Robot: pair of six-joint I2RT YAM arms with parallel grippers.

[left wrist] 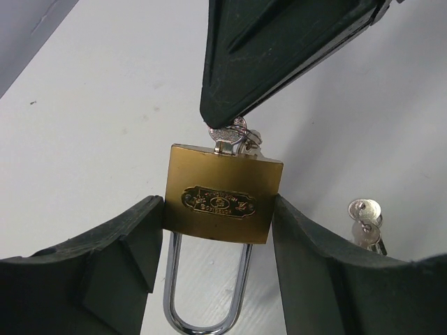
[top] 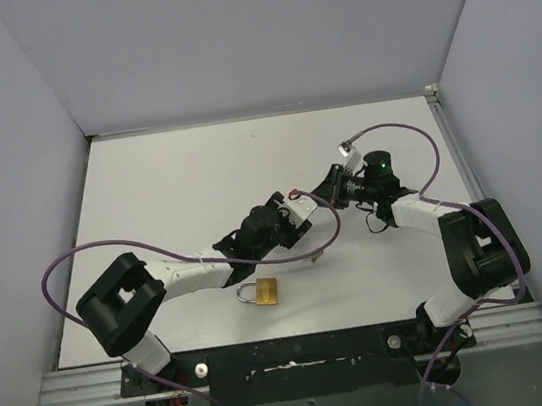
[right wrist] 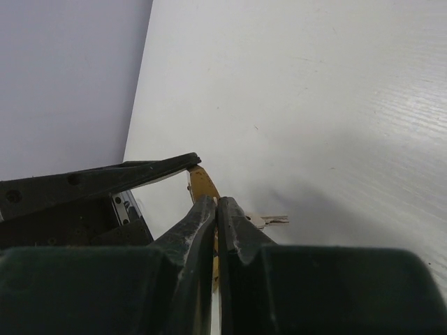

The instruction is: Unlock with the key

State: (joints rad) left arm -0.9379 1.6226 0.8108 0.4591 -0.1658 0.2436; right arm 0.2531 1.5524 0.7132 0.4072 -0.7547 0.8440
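My left gripper (left wrist: 218, 218) is shut on a brass padlock (left wrist: 223, 192), its pads pressing the two side faces. The steel shackle (left wrist: 207, 307) points back toward the camera, and both of its legs enter the body. A silver key (left wrist: 229, 137) sticks in the padlock's far end. My right gripper (left wrist: 234, 105) comes in nearly level from the right and is shut on the key's head. In the right wrist view the right gripper (right wrist: 216, 204) is pinched together over the brass edge of the padlock (right wrist: 202, 183). In the top view the two grippers meet mid-table, left gripper (top: 302, 209) and right gripper (top: 335, 186).
Spare keys (left wrist: 365, 220) on the same ring lie on the white table just right of the held padlock, also seen as spare keys (right wrist: 271, 221). A second brass padlock (top: 259, 292) lies on the table near the front edge. Grey walls (top: 8, 199) enclose the table.
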